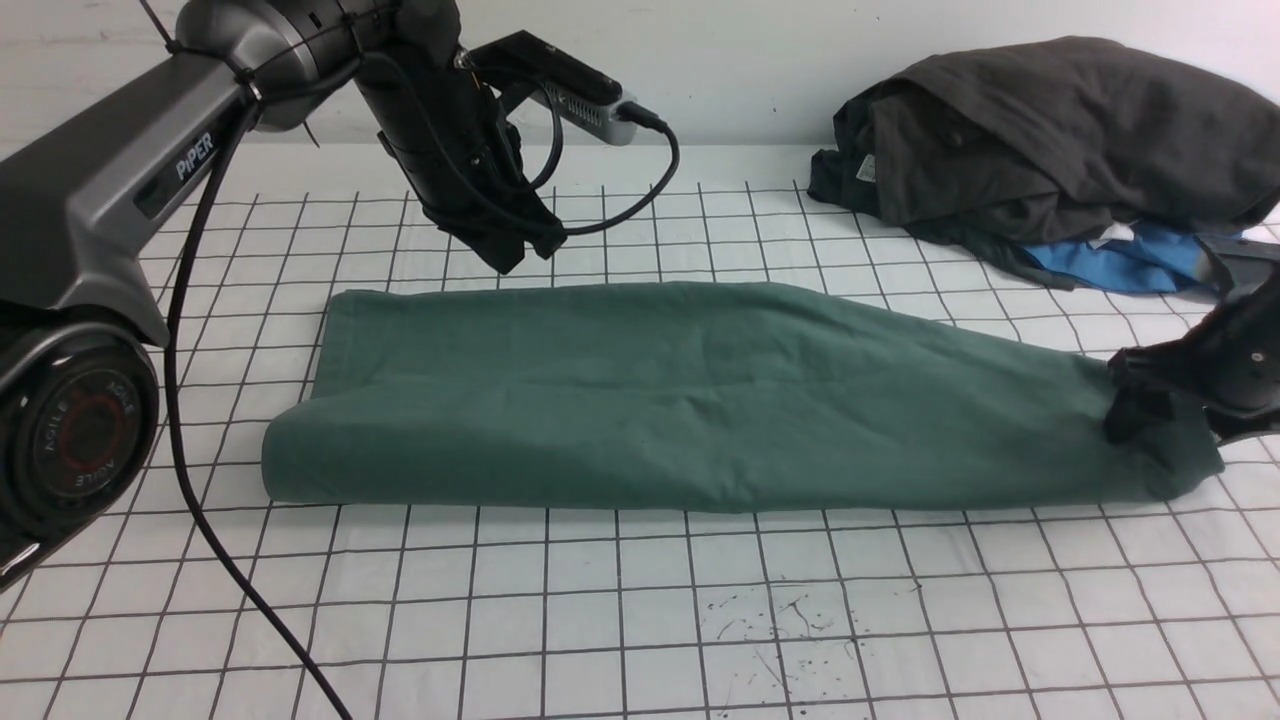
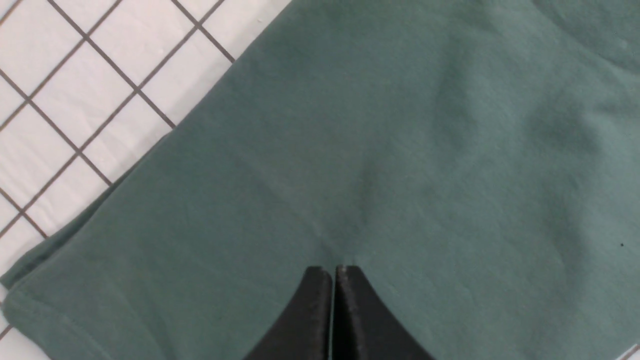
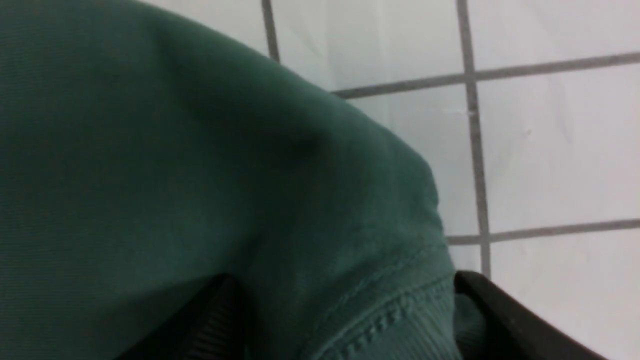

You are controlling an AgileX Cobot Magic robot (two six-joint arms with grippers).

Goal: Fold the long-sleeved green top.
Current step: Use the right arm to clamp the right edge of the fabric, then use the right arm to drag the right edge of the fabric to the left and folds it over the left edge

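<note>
The top (image 1: 680,400) lies folded into a long band on the table (image 1: 640,620), its long axis running left to right and narrowing toward the right end. We see the left tool (image 2: 334,270) pressed together over its left half. The right tool (image 3: 342,276) stands spread around the stitched right end.

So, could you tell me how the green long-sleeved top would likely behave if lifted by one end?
Probably floppy: the green long-sleeved top lies in soft rounded folds, so it would likely sag and unfold. Its jersey looks thick at the stitched hem, so perhaps weighty for cloth. Pushed, it would probably bunch rather than slide.
</note>
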